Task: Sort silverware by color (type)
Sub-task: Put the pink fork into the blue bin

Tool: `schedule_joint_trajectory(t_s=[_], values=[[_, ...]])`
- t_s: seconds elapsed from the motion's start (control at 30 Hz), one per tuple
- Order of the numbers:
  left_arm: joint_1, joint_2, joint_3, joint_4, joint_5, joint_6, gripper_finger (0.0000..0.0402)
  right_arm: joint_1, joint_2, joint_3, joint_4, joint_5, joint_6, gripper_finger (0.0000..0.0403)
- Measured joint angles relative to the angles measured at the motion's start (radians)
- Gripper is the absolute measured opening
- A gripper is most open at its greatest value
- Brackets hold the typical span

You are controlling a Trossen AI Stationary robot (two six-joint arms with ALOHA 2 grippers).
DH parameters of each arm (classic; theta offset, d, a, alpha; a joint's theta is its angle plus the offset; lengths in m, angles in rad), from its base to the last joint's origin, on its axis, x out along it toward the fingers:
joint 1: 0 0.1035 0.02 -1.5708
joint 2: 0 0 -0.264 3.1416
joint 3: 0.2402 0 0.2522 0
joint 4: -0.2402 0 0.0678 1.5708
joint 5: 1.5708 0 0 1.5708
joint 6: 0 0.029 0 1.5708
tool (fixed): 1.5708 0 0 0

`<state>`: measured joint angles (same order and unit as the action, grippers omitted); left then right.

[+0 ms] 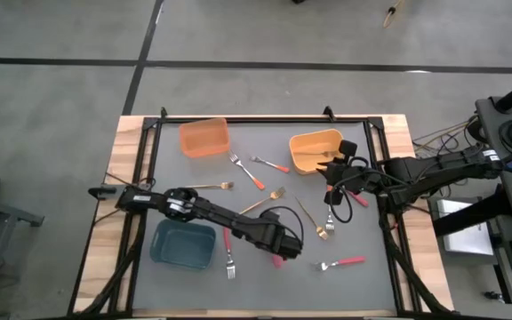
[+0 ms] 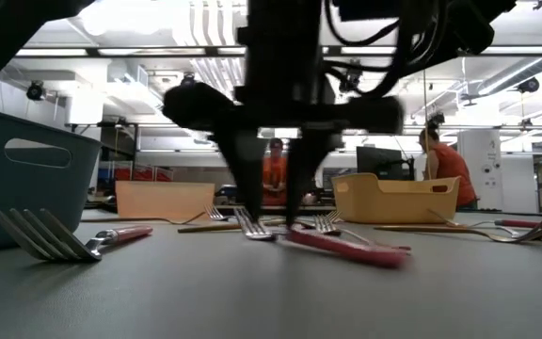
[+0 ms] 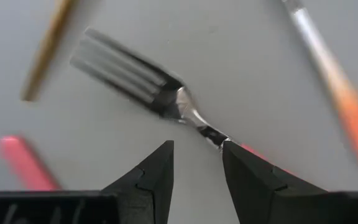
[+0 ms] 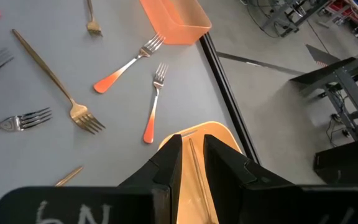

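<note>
Silverware is scattered over the grey table [image 1: 363, 284]: gold forks near the middle, orange-handled ones by the orange bin [image 1: 204, 138] at the far edge, red-handled ones toward the near edge. A red-handled fork [image 3: 166, 93] lies flat below the left gripper [image 3: 196, 163], whose fingers are seen parted, one on each side of the neck where the tines meet the handle, not yet clamped. In the high view this left gripper [image 1: 284, 249] is lowered near the table's near edge, beside the teal bin [image 1: 183, 244]. The right gripper [image 4: 191, 165] is held over the yellow-orange bin [image 1: 314, 151] near the far right corner, fingers slightly parted and empty, a thin gold fork [image 4: 199, 180] in the bin below seen between them. Each fork is judged light, rigid and slick, lying almost flush with the table, so little edge is offered. The narrow neck or handle is judged the best place to pinch, crosswise, with fingertips pressed right down to the surface
</note>
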<state>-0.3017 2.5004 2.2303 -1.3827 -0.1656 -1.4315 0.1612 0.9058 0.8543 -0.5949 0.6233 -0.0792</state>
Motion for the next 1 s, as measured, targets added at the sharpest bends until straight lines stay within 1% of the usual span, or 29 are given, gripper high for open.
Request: schedule_joint_trajectory(t_s=[0.1,0.17,0.3,0.47,0.73,1.0], values=[[0.004,0.0,0.0,-0.075,0.004,0.046,0.0119,0.0,0.0,0.0,0.0,-0.001,0.0,0.0059],[0.006,0.0,0.011,-0.097,0.021,0.06,0.0119,0.0,0.0,0.0,0.0,-0.001,0.0,0.0059],[0.006,0.0,0.037,-0.091,0.051,0.031,0.0119,0.0,0.0,0.0,0.0,-0.002,0.0,0.0059],[0.001,0.0,0.063,-0.065,0.053,-0.004,0.0119,0.0,0.0,0.0,0.0,-0.002,0.0,0.0059],[0.002,0.021,0.038,-0.046,0.048,-0.002,0.0119,0.0,0.0,0.0,-0.002,-0.001,0.0,0.0059],[0.002,0.04,0.037,-0.042,0.039,0.015,0.0119,0.0,0.0,0.0,-0.002,-0.001,0.0,0.0059]])
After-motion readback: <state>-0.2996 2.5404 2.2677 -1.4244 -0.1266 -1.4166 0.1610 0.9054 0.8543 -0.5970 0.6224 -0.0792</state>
